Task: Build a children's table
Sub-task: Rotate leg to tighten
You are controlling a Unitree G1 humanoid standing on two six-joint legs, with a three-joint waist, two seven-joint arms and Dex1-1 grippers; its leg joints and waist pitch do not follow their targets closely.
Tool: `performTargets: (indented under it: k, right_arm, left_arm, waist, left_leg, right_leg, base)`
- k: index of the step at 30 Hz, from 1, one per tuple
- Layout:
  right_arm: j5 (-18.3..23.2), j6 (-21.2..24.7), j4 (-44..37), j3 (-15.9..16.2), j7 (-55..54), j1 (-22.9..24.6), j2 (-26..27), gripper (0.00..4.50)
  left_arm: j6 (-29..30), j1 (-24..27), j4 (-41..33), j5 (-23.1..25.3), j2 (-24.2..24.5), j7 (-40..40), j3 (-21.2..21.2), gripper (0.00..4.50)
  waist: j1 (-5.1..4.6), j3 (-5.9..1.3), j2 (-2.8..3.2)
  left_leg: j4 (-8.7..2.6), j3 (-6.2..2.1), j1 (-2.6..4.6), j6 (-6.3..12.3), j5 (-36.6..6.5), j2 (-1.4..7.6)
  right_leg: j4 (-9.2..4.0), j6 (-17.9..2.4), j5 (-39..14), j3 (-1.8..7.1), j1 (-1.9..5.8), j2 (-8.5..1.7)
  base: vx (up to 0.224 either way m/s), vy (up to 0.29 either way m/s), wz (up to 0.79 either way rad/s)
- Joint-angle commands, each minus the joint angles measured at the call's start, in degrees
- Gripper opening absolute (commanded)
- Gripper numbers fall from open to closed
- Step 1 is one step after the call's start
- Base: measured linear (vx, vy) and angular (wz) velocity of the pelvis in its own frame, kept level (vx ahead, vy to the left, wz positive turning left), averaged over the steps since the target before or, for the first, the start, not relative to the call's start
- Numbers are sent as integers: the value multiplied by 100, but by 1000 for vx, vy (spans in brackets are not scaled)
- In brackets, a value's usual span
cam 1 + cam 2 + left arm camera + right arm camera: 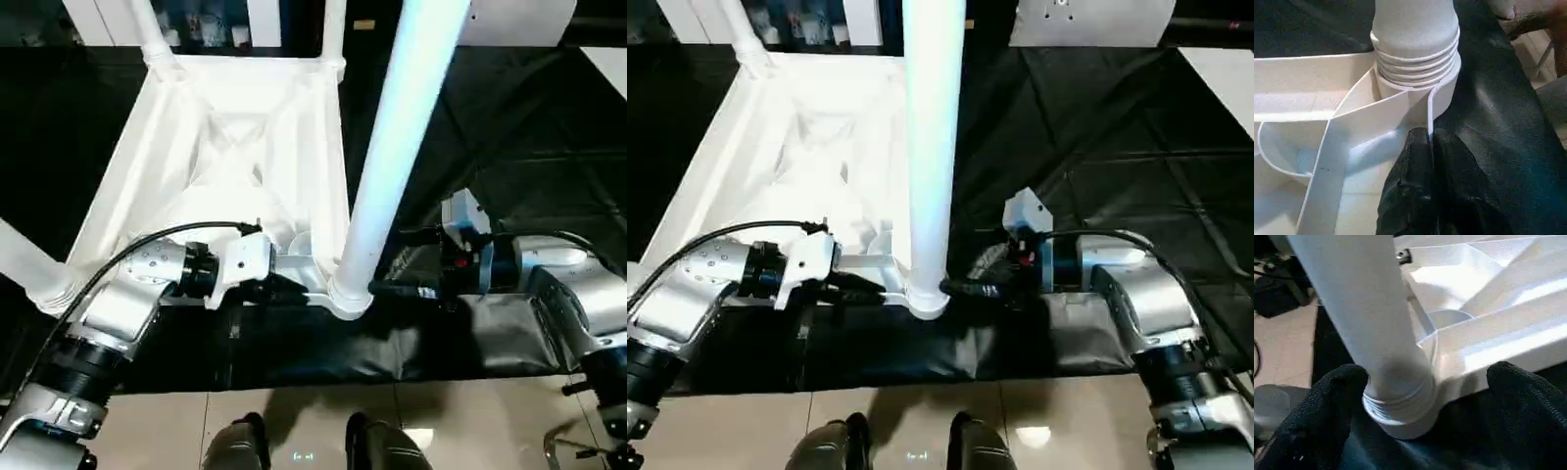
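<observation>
So the children's table point(235, 157) is lying upside down on a black mat point(509, 127), ribbed underside facing up, with legs already sticking out of the corner sockets. Starting at the left: one leg point(24, 264) pokes out of the near left corner toward the picture's left edge, and another point(152, 34) rises from the far left corner. The left gripper point(284, 279) comes in from the left side, fingers pinched together on the thin white rim wall point(1428, 115) of the table top right next to the near right corner socket point(1442, 93); in the left wrist view you can see the black fingertips point(1415, 161) closed with that wall edge between them. Moving right, the big near leg point(397, 147) stands upright in that socket, threaded end showing a few rings just above the socket lip. Then the right gripper point(1427, 401) sits on the other side of it, spread wide open, one black finger point(1332, 406) touching or just beside the base of the leg and the other well apart from it, so it isn't squeezing anything. Beige floor tiles point(490, 421) run along the near edge of the mat.
</observation>
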Motion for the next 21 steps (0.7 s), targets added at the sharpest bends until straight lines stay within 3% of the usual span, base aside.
performTargets:
  k: [1, 6, 7, 10, 13, 21]
  right_arm:
    - [144, 20, -40, 48, 253, -87, 15, 413]
    - [157, -42, 11, 177, 459, -154, 148, 401]
    - [102, -74, 79, 218, 503, -191, 192, 373]
    - [10, -126, 222, 269, 565, -245, 237, 368]
    - [-31, -154, 309, 287, 579, -274, 271, 325]
    - [-19, -134, 509, 374, 674, -348, 385, 273]
  left_arm:
    - [-33, 127, -84, 6, -12, -213, -248, 0]
    - [-100, 75, 52, 94, -86, -144, -296, 0]
    - [-121, 27, 135, 127, -121, -108, -311, 0]
    - [-173, -62, 260, 171, -153, -66, -328, 0]
    - [-186, -93, 298, 178, -161, -56, -332, 0]
    - [-183, -139, 349, 191, -183, -66, -340, 0]
  waist:
    - [38, -525, -12]
    - [60, -559, -3]
    - [65, -561, -9]
    - [85, -567, -12]
    - [97, -572, -4]
    - [97, -566, -5]
  left_leg:
    - [-280, -124, 167, 707, -630, 367]
    - [-268, -128, 178, 630, -646, 363]
    - [-264, -125, 177, 631, -643, 359]
    - [-256, -128, 170, 591, -661, 349]
    - [-248, -132, 163, 587, -661, 347]
    - [-249, -146, 166, 500, -793, 346]
  right_leg:
    - [-280, -1656, -605, 279, 397, -480]
    - [-272, -1645, -675, 279, 386, -471]
    - [-272, -1642, -661, 281, 383, -469]
    - [-270, -1616, -717, 287, 390, -478]
    - [-259, -1630, -686, 282, 388, -473]
    - [-277, -1566, -973, 282, 376, -475]
  base:
    - [0, 0, 0]
    - [0, 0, 0]
    - [0, 0, 0]
    - [0, 0, 0]
    - [0, 0, 0]
    - [0, 0, 0]
